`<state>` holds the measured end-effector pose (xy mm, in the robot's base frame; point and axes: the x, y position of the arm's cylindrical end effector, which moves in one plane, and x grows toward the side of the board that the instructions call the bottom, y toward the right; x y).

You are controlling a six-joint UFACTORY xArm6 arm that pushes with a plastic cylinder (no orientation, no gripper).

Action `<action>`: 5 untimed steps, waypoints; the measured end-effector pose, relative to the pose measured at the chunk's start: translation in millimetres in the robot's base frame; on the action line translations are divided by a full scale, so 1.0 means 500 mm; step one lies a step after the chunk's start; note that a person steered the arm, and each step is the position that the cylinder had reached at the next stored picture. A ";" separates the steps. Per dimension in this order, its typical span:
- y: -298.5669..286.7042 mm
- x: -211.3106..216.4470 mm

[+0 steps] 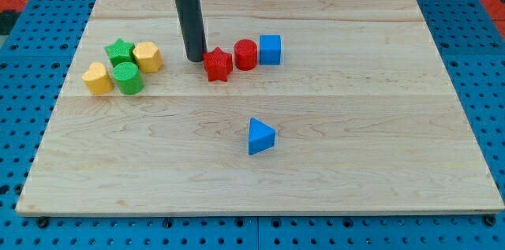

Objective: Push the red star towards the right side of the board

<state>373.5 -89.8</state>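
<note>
Wooden board (379, 84): tip (195, 59) touching the red star's (218, 65) left side.
No fingers, only a rod; red cylinder (246, 54) blocks the rightward path.

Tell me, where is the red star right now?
The red star sits in the board's upper middle, just right of my tip, with the red cylinder close on its right.

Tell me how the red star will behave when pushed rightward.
The red star looks squat and flat-based, so it should slide, not tip. My tip sits just left of it. The red cylinder lies immediately right, so it, then the blue cube, probably gets shoved along.
</note>
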 end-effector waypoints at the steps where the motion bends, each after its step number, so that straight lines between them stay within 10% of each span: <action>1: 0.000 0.042; 4: 0.363 0.020; 5: 0.203 0.033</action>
<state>390.2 11.9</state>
